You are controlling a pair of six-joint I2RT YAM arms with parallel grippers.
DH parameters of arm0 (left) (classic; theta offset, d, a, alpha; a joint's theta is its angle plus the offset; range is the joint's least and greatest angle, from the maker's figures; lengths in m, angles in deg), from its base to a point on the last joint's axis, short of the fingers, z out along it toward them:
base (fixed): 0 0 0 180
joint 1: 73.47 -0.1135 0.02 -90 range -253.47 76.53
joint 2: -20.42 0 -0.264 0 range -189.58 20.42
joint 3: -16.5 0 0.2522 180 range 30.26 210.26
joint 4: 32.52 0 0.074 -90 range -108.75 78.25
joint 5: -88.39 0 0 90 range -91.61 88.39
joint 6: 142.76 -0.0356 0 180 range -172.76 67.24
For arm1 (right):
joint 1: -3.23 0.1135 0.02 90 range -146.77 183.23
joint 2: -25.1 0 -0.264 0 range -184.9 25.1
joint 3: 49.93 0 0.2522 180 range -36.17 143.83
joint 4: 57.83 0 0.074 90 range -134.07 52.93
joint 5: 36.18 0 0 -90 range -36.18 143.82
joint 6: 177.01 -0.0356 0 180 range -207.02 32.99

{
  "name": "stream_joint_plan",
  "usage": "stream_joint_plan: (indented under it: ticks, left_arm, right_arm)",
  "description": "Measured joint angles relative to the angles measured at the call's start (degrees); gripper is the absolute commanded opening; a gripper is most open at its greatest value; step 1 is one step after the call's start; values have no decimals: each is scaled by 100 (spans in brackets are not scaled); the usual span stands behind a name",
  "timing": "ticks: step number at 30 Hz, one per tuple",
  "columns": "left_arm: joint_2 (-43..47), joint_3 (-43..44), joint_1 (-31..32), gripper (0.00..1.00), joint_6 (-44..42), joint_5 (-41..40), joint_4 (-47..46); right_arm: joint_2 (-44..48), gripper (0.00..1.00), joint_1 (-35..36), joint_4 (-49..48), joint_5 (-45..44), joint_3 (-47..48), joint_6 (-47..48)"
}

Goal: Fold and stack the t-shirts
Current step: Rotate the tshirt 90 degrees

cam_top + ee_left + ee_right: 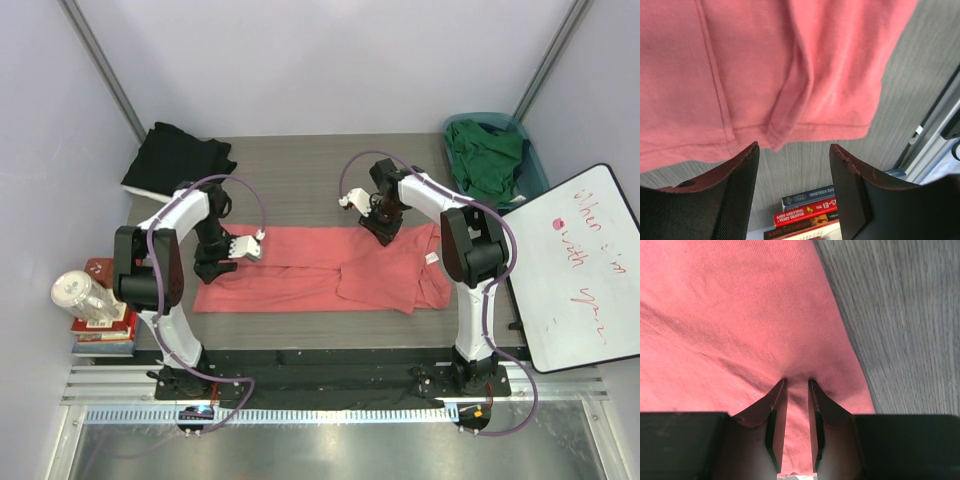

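Starting closest to the arm bases: off the table's left side there's a stack of books (807,212) with a clear plastic jar (82,295) sitting on top. The spines I can read say "NINETEEN EIG…", "ANDY GRIFFITHS TERRY DENTON THE 13-ST…" and "KATE DiCAMILLO".

The pink shirt (300,270) is spread across the near half of the table (300,170). It's lying lengthwise left to right, with some of the cloth doubled over on the right side. A small white tag (432,258) shows near its right end.

The left hand (213,268) is at the shirt's left end. Its jaws are wide apart with nothing in them, and the wrist view shows the hem just past the fingertips.

The right hand (382,232) is down on the shirt's far edge. Its jaws are almost together, closing on the pink cloth between the tips.

On the right a whiteboard (580,270) has red handwriting on it that I can't really make out.

Farther back, the black shirt (175,160) is bunched at the far left corner of the table. The green shirt (487,160) is piled in a teal basket (533,165) at the far right corner.
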Motion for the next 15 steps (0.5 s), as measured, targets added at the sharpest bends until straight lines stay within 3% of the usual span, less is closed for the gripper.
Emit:
stream_joint_plan:
  ticks: [15]
  left_arm:
    - [-647,184,0,59,103,-109,-417]
  right_arm:
    - [-9,25,-15,-11,24,4,-37]
